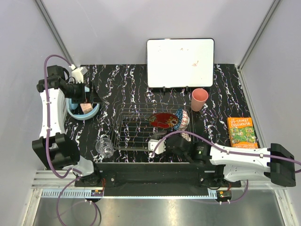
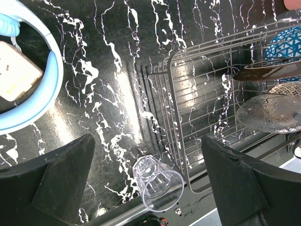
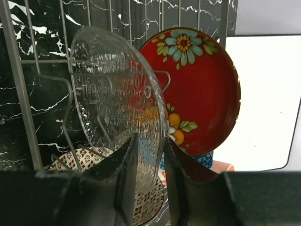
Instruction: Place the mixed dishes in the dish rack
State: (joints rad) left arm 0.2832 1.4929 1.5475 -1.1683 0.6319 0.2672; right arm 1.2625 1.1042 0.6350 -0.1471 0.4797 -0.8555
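Dish rack (image 1: 136,128), centre of table (image 1: 117,89): holds glass bowl (image 3: 117,94), red bowl (image 3: 202,89) and blue bowl (image 2: 284,42) on edge at its 3 o'clock end.
Small glass (image 1: 104,147): on table at rack's 8 o'clock.
Pink cup (image 1: 199,99): at rack's 2 o'clock.
Right gripper (image 3: 150,155): narrowly parted astride glass bowl's rim; grip cannot be told.
Left gripper (image 2: 148,174): gapes wide, holds nothing.

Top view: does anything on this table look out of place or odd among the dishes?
An orange paperback book lies flat near the right edge of the table, odd among dishes. At the left, a light blue bowl holds a beige block. Nothing looks spilled or broken.
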